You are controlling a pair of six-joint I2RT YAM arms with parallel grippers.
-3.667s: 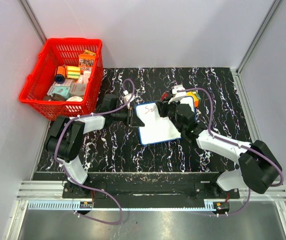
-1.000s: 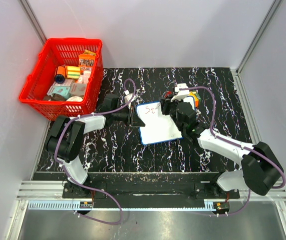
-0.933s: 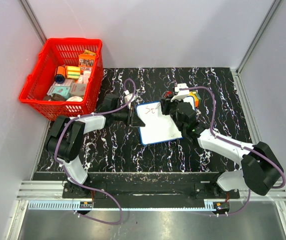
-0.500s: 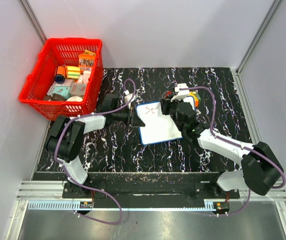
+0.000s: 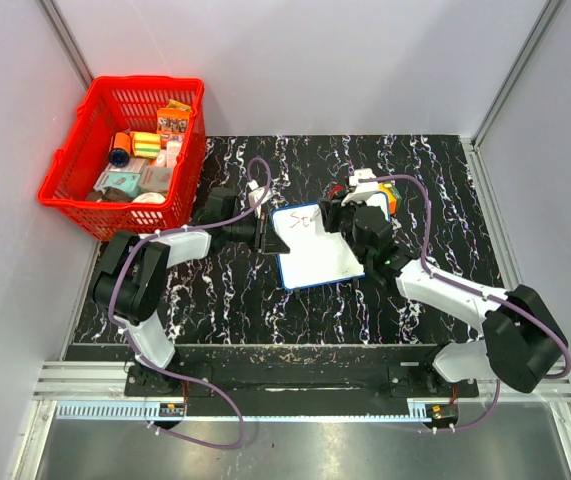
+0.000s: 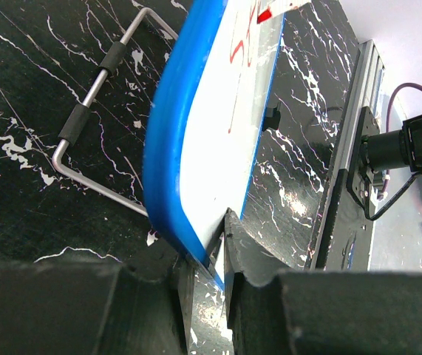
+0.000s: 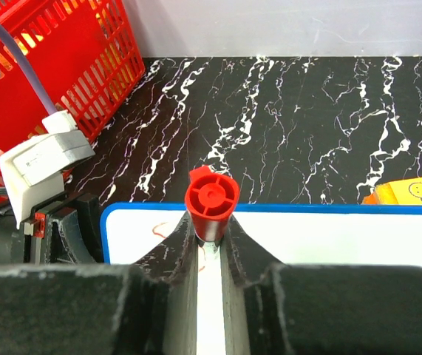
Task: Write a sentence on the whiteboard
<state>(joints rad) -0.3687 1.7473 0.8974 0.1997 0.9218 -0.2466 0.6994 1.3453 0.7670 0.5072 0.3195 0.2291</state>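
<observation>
Across the top view, largest first:

1. Table (image 5: pixel 435 180): black slab veined white like marble, hard and flat.
2. Red basket (image 5: pixel 147 82), at 10 o'clock: plastic lattice, packed with small goods, well apart from the work.
3. Whiteboard (image 5: pixel 317 262), at centre: glossy white rectangle with a rounded blue frame. A bent wire stand (image 6: pixel 92 96) lies behind it.
4. Left end effector (image 6: pixel 214 296): black fingers clamped on the board's 9 o'clock edge, probably to steady it against pen pressure.
5. Right end effector (image 7: pixel 209 240): closed on the marker and poised over the board's 12 o'clock edge, where the writing runs.
6. Marker (image 7: pixel 211 196): red plastic barrel, round ribbed end toward the wrist camera, tip toward the board.
7. Sentence (image 5: pixel 305 219): a few thin red scrawled strokes along the 12 o'clock edge, evidently just begun.
</observation>
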